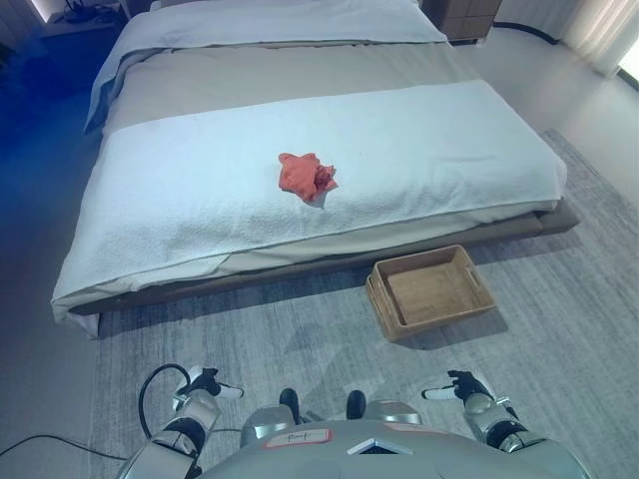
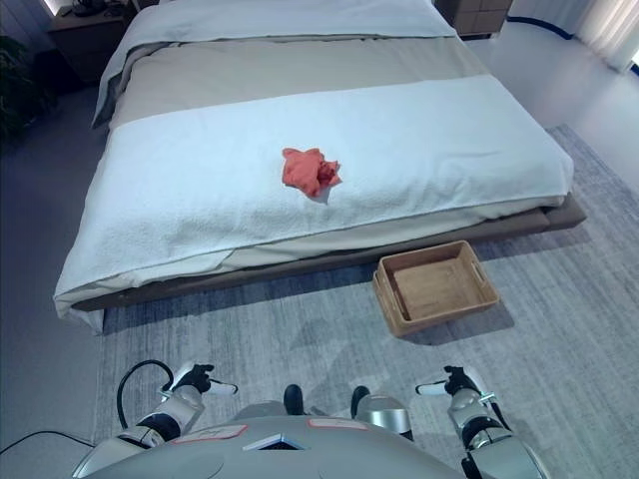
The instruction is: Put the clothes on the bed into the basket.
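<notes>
A crumpled orange-red piece of clothing (image 1: 307, 177) lies on the white blanket (image 1: 200, 190) in the middle of the bed's near part. A shallow woven basket (image 1: 431, 291) stands empty on the rug just in front of the bed, to the right. My left hand (image 1: 205, 385) is low at the bottom left, fingers relaxed, holding nothing. My right hand (image 1: 461, 387) is low at the bottom right, fingers relaxed, holding nothing. Both hands are far from the clothing and the basket.
The bed (image 1: 300, 70) fills the upper half of the view, with a beige sheet and pale cover further back. A grey rug (image 1: 300, 339) lies between me and the bed. A wooden nightstand (image 1: 469, 18) stands at the far right.
</notes>
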You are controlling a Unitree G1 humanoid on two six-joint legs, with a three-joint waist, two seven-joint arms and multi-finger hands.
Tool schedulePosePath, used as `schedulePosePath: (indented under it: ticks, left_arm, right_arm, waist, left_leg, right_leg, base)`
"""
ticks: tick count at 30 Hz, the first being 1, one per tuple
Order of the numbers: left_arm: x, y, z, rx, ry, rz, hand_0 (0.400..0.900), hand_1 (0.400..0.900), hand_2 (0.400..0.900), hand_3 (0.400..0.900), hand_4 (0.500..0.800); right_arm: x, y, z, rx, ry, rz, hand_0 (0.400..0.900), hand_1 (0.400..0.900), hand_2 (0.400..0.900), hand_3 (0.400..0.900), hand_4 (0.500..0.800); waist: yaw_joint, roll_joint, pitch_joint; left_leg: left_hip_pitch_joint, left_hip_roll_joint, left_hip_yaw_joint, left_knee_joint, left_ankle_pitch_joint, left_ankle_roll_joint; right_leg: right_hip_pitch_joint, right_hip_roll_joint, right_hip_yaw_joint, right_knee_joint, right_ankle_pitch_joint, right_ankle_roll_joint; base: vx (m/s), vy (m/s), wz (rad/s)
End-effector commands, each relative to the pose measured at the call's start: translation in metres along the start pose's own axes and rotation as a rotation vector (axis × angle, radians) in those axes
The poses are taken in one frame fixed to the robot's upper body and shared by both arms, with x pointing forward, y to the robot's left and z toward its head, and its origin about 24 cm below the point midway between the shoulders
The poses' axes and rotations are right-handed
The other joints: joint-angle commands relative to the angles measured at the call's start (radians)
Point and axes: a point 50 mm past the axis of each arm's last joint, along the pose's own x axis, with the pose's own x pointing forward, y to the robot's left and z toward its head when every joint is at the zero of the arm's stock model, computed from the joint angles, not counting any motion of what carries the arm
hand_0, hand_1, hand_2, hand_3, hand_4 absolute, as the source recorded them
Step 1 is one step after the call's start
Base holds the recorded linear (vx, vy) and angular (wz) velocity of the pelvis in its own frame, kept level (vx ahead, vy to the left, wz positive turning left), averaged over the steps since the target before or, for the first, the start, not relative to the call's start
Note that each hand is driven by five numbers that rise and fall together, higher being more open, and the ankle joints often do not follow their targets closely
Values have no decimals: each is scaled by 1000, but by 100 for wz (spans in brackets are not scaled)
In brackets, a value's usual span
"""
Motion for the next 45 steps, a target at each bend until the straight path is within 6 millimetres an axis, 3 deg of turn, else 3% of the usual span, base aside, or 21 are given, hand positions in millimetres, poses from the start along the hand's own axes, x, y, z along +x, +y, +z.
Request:
schedulePosePath:
  ticks: [1, 9, 15, 20, 22, 23, 25, 28, 30, 31, 34, 35, 37, 40, 41, 42, 44, 45]
  left_arm:
    - [6, 28, 7, -6, 4, 85, 900, 900, 900, 900, 800]
    - [6, 26, 2, -12, 22, 86, 900, 900, 900, 900, 800]
    - [6, 32, 2, -16, 21, 111, 900, 900, 900, 900, 800]
    - [7, 40, 12, -23, -10, 143, 900, 900, 900, 900, 800]
    - [7, 42, 16, -22, -20, 147, 900, 900, 900, 900, 800]
    - [7, 44, 19, -24, -31, 155, 900, 900, 900, 900, 800]
    - [6, 48, 25, -28, -46, 161, 900, 900, 900, 900, 800]
    - [7, 48, 24, -28, -36, 155, 900, 900, 900, 900, 800]
    - [7, 48, 25, -31, -40, 154, 900, 900, 900, 900, 800]
    - [6, 50, 33, -25, -63, 160, 900, 900, 900, 900, 800]
    - [6, 51, 35, -26, -73, 162, 900, 900, 900, 900, 800]
    - [6, 53, 40, -25, -88, 164, 900, 900, 900, 900, 800]
    - [5, 54, 43, -14, -106, 162, 900, 900, 900, 900, 800]
    - [4, 49, 40, -6, -105, 149, 900, 900, 900, 900, 800]
    - [4, 48, 40, -6, -109, 146, 900, 900, 900, 900, 800]
    - [3, 46, 43, -6, -124, 144, 900, 900, 900, 900, 800]
    - [2, 47, 52, 3, -159, 148, 900, 900, 900, 900, 800]
    - [0, 49, 59, 3, -182, 156, 900, 900, 900, 900, 800]
  right_arm:
    - [3, -18, 11, -85, -16, -63, 900, 900, 900, 900, 800]
    - [3, -18, 10, -88, -11, -62, 900, 900, 900, 900, 800]
    - [4, -23, 11, -74, -11, -76, 900, 900, 900, 900, 800]
    - [5, -28, 17, -59, -23, -93, 900, 900, 900, 900, 800]
    - [5, -29, 18, -53, -23, -98, 900, 900, 900, 900, 800]
    - [5, -29, 18, -43, -23, -102, 900, 900, 900, 900, 800]
    - [5, -31, 17, -21, -23, -111, 900, 900, 900, 900, 800]
    - [5, -32, 16, 4, -19, -118, 900, 900, 900, 900, 800]
    - [5, -35, 16, 17, -20, -128, 900, 900, 900, 900, 800]
    - [5, -39, 14, 38, -11, -139, 900, 900, 900, 900, 800]
    - [5, -40, 14, 44, -8, -140, 900, 900, 900, 900, 800]
    - [5, -41, 11, 52, 3, -143, 900, 900, 900, 900, 800]
    - [5, -43, 9, 53, 4, -147, 900, 900, 900, 900, 800]
    - [5, -47, 5, 66, 1, -159, 900, 900, 900, 900, 800]
    - [5, -49, 6, 71, -5, -163, 900, 900, 900, 900, 800]
    - [5, -53, 7, 68, -14, -171, 900, 900, 900, 900, 800]
    - [5, -59, 10, 72, -25, -188, 900, 900, 900, 900, 800]
    - [5, -63, 11, 87, -29, -200, 900, 900, 900, 900, 800]
  waist:
    - [5, -9, 4]
    - [5, -10, 6]
    - [11, -6, 15]
    - [14, 11, 39]
    - [6, 13, 57]
    - [-3, 9, 74]
    - [-20, 13, 105]
    - [-42, 26, 129]
    - [-64, 26, 122]
    - [-79, 20, 115]
    - [-84, 18, 112]
    - [-91, 10, 105]
    - [-99, 10, 98]
    - [-118, 30, 56]
    - [-125, 43, 42]
    - [-128, 57, 41]
    - [-130, 51, 50]
    - [-123, 40, 69]
  left_leg:
    - [25, -7, 66, 5, -44, -35]
    - [26, -9, 67, 5, -50, -31]
    - [23, -22, 68, 5, -58, -5]
    - [19, -50, 74, 7, -64, 36]
    - [22, -66, 69, 18, -71, 56]
    - [24, -77, 60, 32, -75, 68]
    - [36, -91, 55, 49, -91, 91]
    - [56, -94, 40, 57, -108, 99]
    - [89, -99, 21, 34, -115, 86]
    - [139, -107, 8, 12, -137, 67]
    - [167, -111, 4, 5, -152, 58]
    - [218, -122, -11, 5, -187, 44]
    - [264, -121, -34, 21, -202, 40]
    - [275, -98, -62, 115, -203, 17]
    - [255, -84, -58, 211, -162, -6]
    - [217, -74, -48, 342, -80, -44]
    - [52, -47, -27, 672, 76, -111]
    - [-38, -32, -22, 833, 125, -128]
  right_leg:
    - [10, -22, 91, -1, -34, 56]
    - [9, -23, 95, -1, -35, 57]
    - [-20, -30, 120, 39, -43, 62]
    - [-130, -41, 152, 252, -83, 78]
    - [-197, -55, 172, 402, -30, 91]
    - [-242, -64, 188, 501, 31, 92]
    - [-333, -70, 210, 690, 92, 80]
    - [-437, -36, 219, 794, 53, 64]
    - [-456, 8, 221, 657, 41, 68]
    - [-436, 15, 197, 381, 59, 88]
    - [-427, 24, 189, 243, 96, 104]
    - [-427, 34, 171, 70, 139, 122]
    - [-417, 50, 165, 65, 149, 119]
    - [-387, 94, 207, 126, 138, 77]
    - [-374, 114, 196, 148, 118, 59]
    - [-342, 129, 187, 158, 97, 39]
    - [-276, 133, 185, 153, 64, -4]
    - [-236, 137, 193, 145, 44, -30]
  base:
    - [0, 0, 0]
    - [0, 0, 0]
    - [16, 51, -9]
    - [18, 151, -13]
    - [11, 199, 4]
    - [25, 232, 15]
    - [33, 243, 15]
    - [130, 157, 19]
    - [356, 29, 49]
    - [363, -14, 44]
    - [342, -25, 19]
    - [484, -38, 21]
    - [596, -75, 35]
    - [568, -122, 43]
    - [628, -135, 29]
    - [547, -142, 20]
    - [398, -188, 26]
    - [326, -230, 28]
